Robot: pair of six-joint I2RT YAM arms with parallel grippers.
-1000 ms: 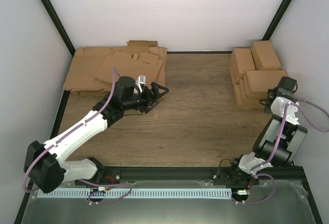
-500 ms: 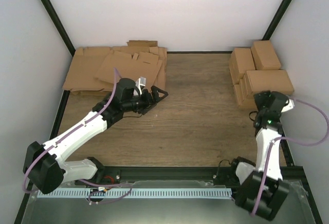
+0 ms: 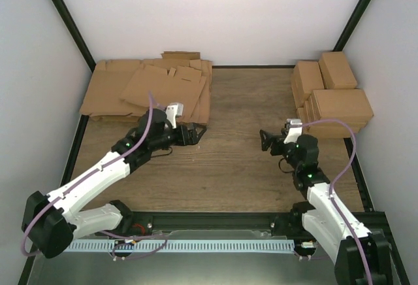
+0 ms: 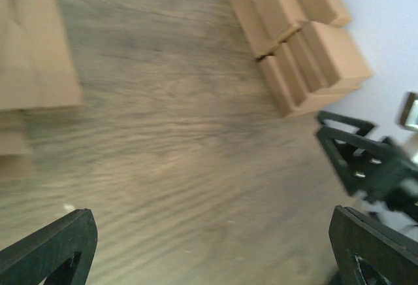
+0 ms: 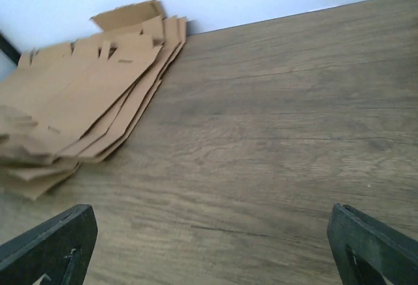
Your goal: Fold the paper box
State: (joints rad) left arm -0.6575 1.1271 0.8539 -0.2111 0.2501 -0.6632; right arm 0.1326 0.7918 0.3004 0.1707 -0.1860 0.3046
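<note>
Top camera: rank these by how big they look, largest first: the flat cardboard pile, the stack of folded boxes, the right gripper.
1. Flat cardboard pile: widest spread by far.
2. Stack of folded boxes: clearly smaller.
3. Right gripper: smallest, open and empty.

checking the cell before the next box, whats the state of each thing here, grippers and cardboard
left gripper: open, nothing between its fingers
right gripper: open, nothing between its fingers
flat cardboard sheets: unfolded, lying in a loose heap at the far left
folded boxes: closed, stacked at the far right
</note>
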